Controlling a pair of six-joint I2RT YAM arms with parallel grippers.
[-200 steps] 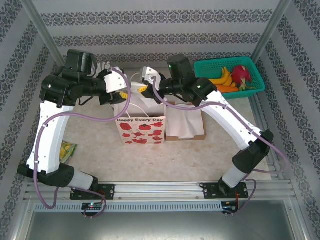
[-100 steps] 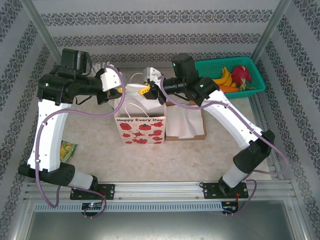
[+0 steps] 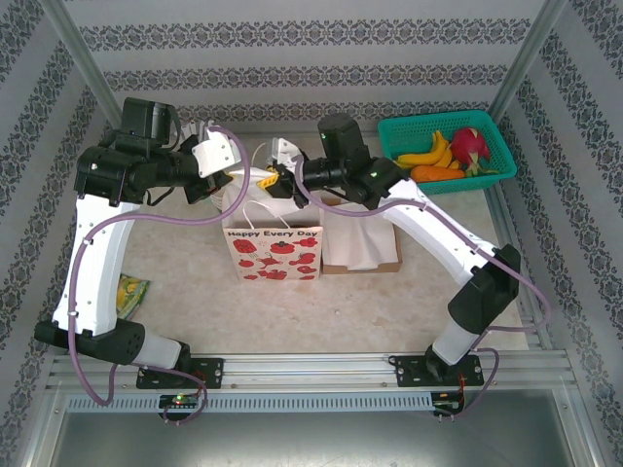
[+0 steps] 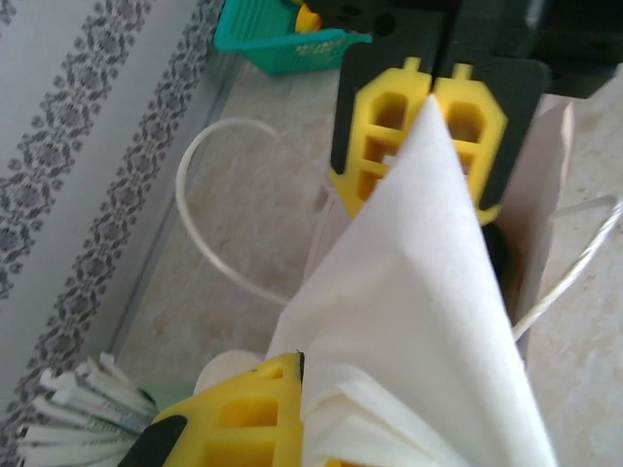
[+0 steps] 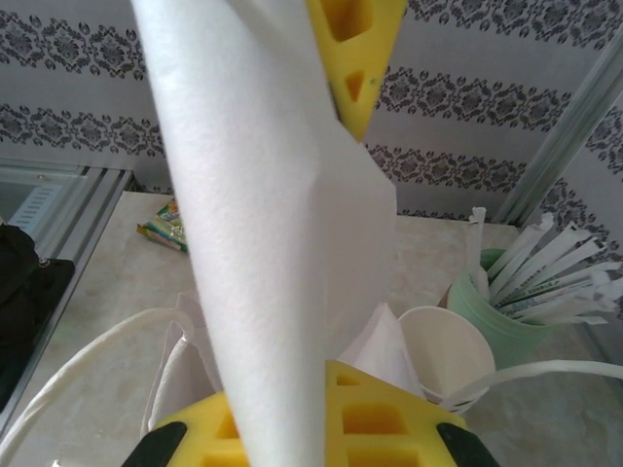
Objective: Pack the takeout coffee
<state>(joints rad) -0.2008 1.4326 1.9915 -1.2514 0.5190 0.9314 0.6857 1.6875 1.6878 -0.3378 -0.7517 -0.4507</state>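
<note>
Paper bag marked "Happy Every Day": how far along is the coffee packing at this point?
Done: the paper bag stands open. A dark shape inside may be the coffee's lid, but that is unclear. In hand: the left fingers and right fingers both pinch a white napkin above the bag's mouth. Left: probably lower the napkin in and let go.

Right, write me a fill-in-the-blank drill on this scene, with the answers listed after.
1. The paper bag reads "Happy Every ____".
2. The left gripper and right gripper are both ____ on the white napkin.
3. The bananas lie in a green ____.
4. The white wrapped sticks stand in a pale green ____.
Missing words: Day; shut; basket; cup.
</note>
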